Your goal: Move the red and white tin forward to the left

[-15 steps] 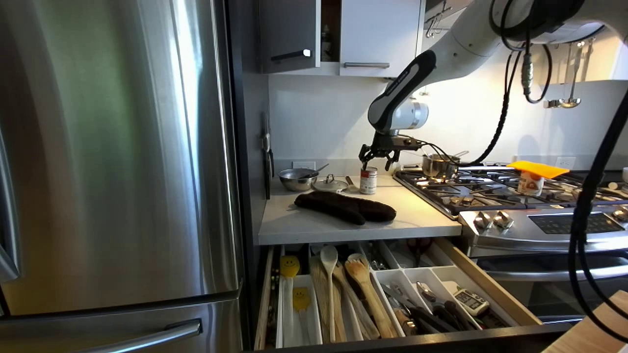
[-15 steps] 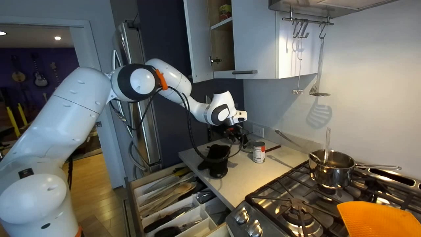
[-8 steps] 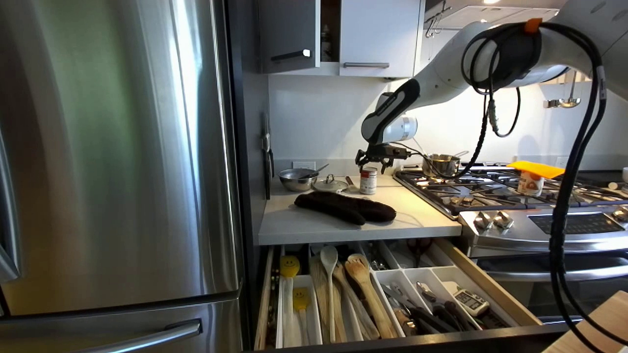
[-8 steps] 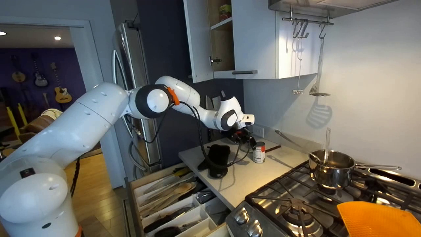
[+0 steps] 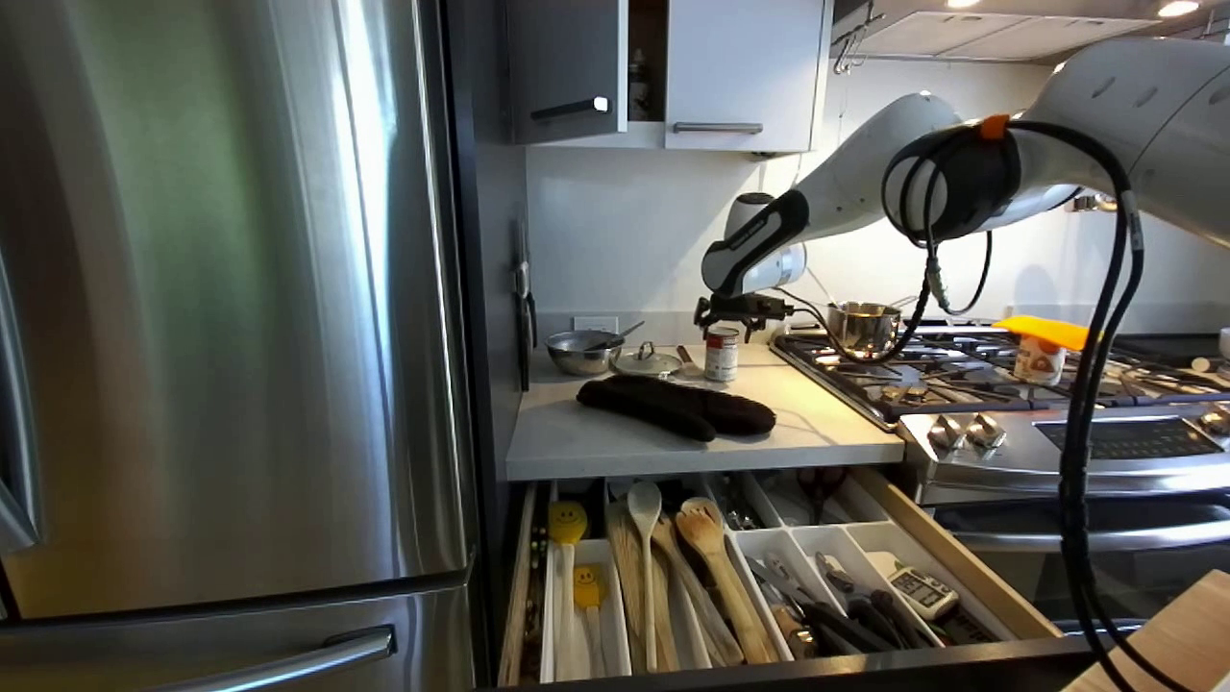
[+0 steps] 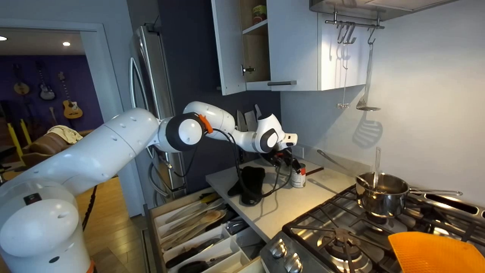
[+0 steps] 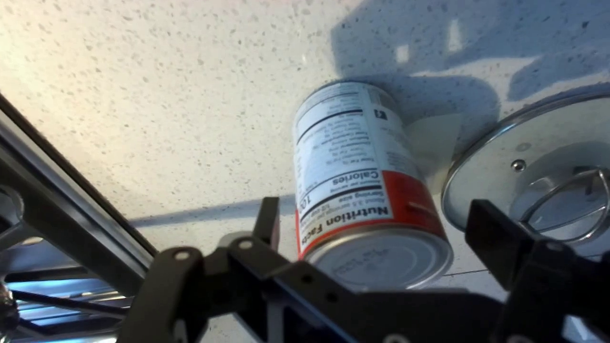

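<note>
My pincer stands wide; closing this high could catch the tin only near its top, tipping it.

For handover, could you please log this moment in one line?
red and white tin: upright on counter, ungripped; gripper: open, near tin's top

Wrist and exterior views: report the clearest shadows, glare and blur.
Wrist view: bluish shadows on the countertop, finest print on the tin too blurred to read, the end effector slightly soft; in an exterior view, a bright glare streak on the fridge; in an exterior view, the shadow of the slotted turner on the wall.
</note>
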Controlling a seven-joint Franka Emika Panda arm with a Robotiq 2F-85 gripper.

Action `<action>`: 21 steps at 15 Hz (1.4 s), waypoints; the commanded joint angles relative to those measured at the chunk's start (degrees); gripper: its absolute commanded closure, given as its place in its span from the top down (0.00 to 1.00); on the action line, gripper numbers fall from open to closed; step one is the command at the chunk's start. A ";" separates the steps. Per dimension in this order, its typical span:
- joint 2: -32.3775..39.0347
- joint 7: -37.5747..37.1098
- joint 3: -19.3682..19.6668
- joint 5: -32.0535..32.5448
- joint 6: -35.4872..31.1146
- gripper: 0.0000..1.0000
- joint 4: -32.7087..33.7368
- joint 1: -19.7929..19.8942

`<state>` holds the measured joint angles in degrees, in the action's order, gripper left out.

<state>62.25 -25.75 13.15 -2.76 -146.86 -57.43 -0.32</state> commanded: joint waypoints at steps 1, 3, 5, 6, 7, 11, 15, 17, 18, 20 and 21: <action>5.77 -4.73 2.37 1.78 2.09 1.00 8.52 -0.24; 7.31 -6.00 2.89 2.17 2.83 1.00 10.92 -0.13; 8.84 -6.91 3.50 2.83 2.93 1.00 13.12 -0.11; 9.59 -7.71 4.05 3.33 2.74 1.00 14.10 -0.25; 10.19 -8.07 4.16 3.58 2.73 1.00 15.01 -0.22; 12.28 -10.22 5.80 5.41 3.12 1.00 17.96 -0.51; 13.64 -11.30 7.73 6.45 3.59 0.68 19.53 -1.13; 13.50 -10.17 7.12 5.96 5.13 0.58 19.81 -1.11; 13.47 -9.88 6.98 5.79 5.85 0.58 20.04 -1.13; 12.83 -9.19 6.44 5.47 7.99 0.58 20.00 -1.15; 12.11 -8.00 5.62 5.07 9.40 0.58 19.86 -0.99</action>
<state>73.99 -34.87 19.40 2.53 -141.92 -39.46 -1.42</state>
